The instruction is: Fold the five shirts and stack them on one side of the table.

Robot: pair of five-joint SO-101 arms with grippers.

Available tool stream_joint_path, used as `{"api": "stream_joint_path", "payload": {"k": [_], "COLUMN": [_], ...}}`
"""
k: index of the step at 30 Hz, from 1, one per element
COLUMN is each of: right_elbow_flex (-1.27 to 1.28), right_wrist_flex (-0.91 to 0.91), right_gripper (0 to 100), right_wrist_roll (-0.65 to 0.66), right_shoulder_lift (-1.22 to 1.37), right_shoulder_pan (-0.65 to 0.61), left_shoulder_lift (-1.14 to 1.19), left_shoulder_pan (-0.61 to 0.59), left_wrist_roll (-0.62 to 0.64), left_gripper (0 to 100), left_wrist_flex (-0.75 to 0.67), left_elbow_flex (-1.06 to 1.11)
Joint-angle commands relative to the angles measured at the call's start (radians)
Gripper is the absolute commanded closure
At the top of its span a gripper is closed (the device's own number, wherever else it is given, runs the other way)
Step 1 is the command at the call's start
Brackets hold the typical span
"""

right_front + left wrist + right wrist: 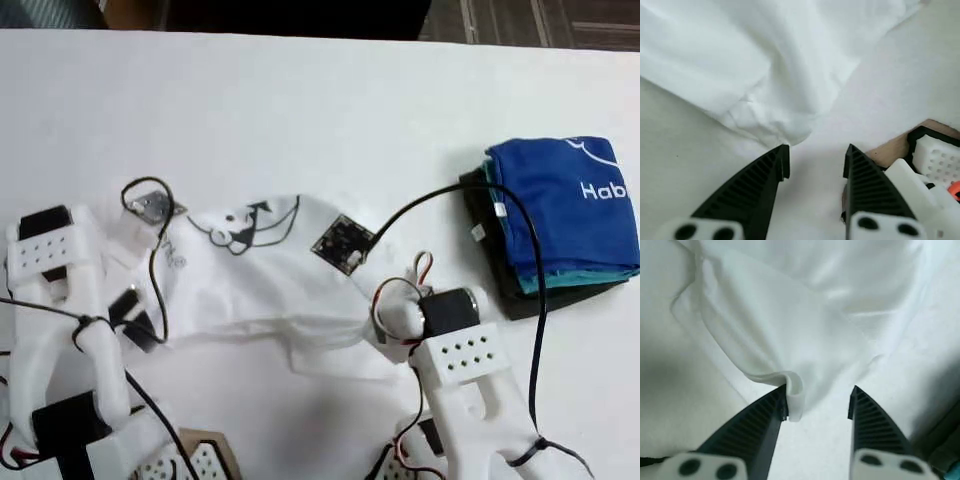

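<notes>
Right wrist view: right claw (820,391) is spread w/ a rolled hem of the white shirt (790,320) against one finger. The left claw (817,150) is spread too, just short of the shirt's edge, so we'd slide both in low along the surface (300,90) & pinch all layers before lifting. Shirt lies rumpled betw. the claws, thin floppy cloth w/ black print that we reckon will sag; the folded stack (560,215), blue on top, sits well apart, past the right claw.

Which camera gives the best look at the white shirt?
The high view: it takes in the whole white shirt, crumpled, print up. The left wrist view shows a bunched edge just beyond the open left pincer; the right wrist view shows a curled hem against one finger of the open right pincer.
</notes>
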Motion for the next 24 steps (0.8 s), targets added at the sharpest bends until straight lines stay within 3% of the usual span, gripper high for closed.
{"api": "stream_joint_path", "payload": {"k": [1, 8, 14, 19, 24], "right_elbow_flex": [-0.071, -0.342, -0.479, -0.427, -0.388], "right_wrist_flex": [0.024, 0.191, 0.193, -0.050, -0.344], "right_gripper": [79.7, 79.7, 79.7, 79.7, 79.7], "right_wrist_roll": [0.006, 0.006, 0.006, -0.002, -0.003], "right_shoulder_lift": [-0.030, -0.030, -0.027, 0.024, 0.288], "right_shoulder_pan": [-0.004, -0.004, 0.004, 0.005, 0.004], "left_shoulder_lift": [-0.044, -0.021, 0.201, 0.423, 0.629], "left_shoulder_pan": [-0.011, 0.011, 0.028, 0.025, -0.008], "left_wrist_roll": [-0.002, 0.077, 0.167, 0.221, 0.272], "left_gripper": [80, 79, 79, 79, 80], "left_wrist_flex": [0.068, 0.052, -0.064, -0.117, -0.135], "left_elbow_flex": [-0.150, -0.341, -0.371, -0.507, -0.723]}}
